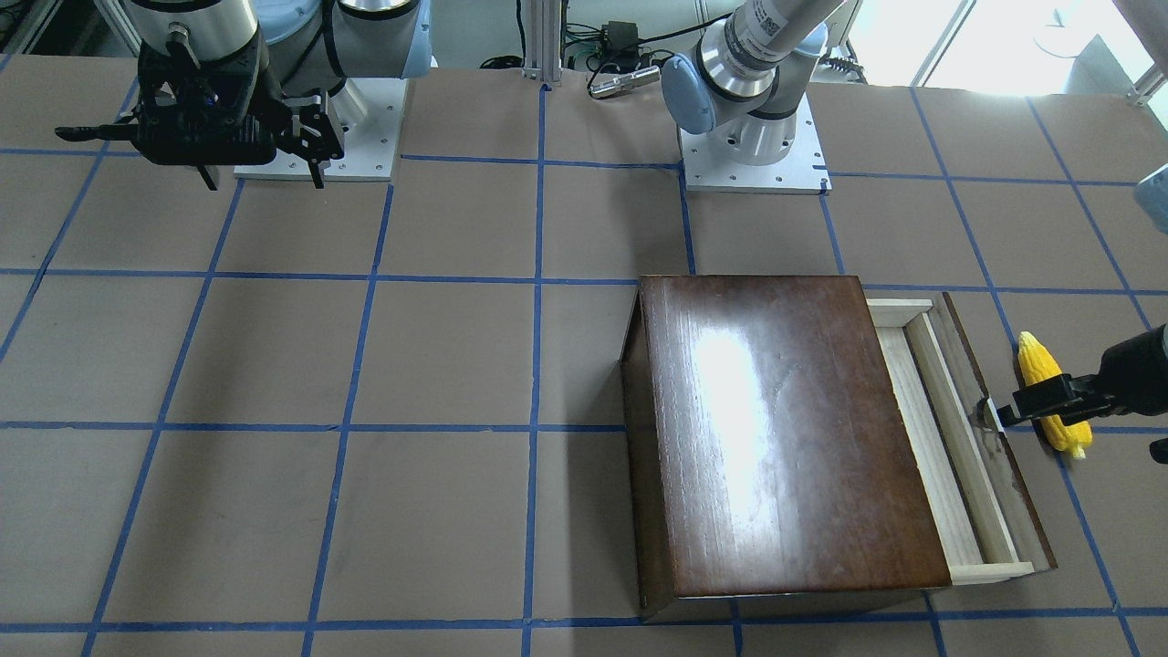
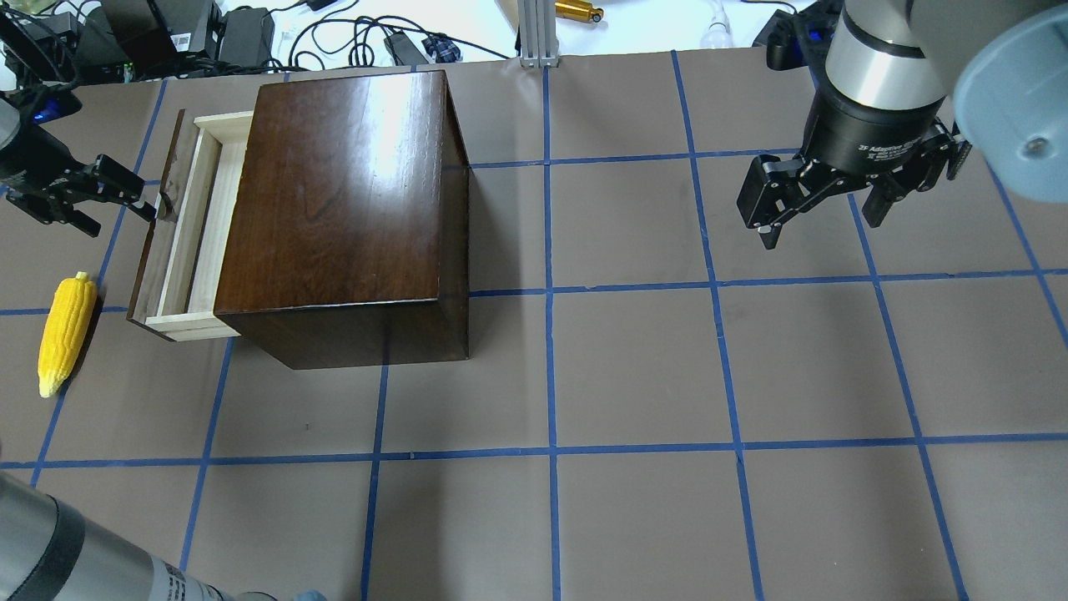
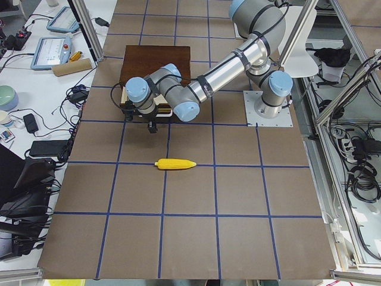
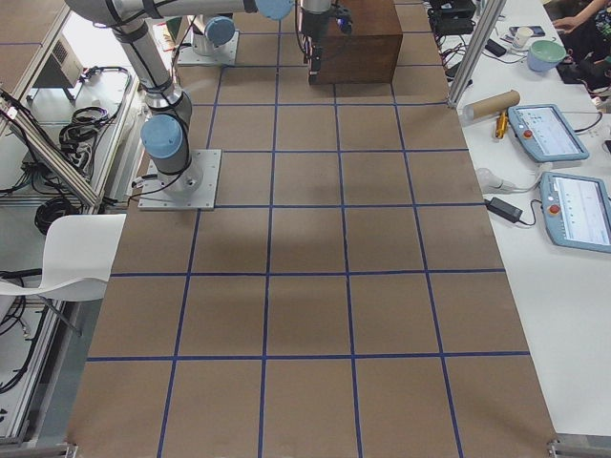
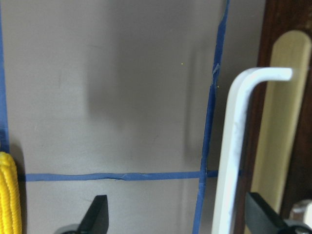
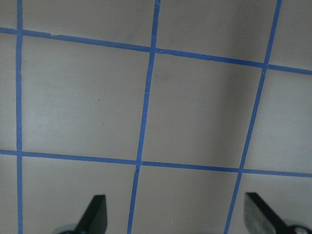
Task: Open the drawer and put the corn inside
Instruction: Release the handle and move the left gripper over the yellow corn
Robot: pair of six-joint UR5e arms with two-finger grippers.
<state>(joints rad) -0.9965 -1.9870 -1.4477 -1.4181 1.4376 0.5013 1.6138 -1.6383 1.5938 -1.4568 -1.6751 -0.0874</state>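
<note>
Progress: opening looks partly done; the drawer (image 2: 204,209) stands pulled part-way out of the box (image 2: 342,192), with a strip of pale tray showing.
Corn: the corn (image 2: 65,332) lies flat on the table (image 2: 634,359), near the drawer's dark front, outside it and untouched.
Left claw: the left gripper (image 2: 121,215) is spread wide at the white handle (image 5: 234,146), not pinching it.
Right claw: the right gripper (image 2: 822,221) is released, hovering well apart from the box.
Left to do: probably widen the gap, then lift the corn into the tray.
</note>
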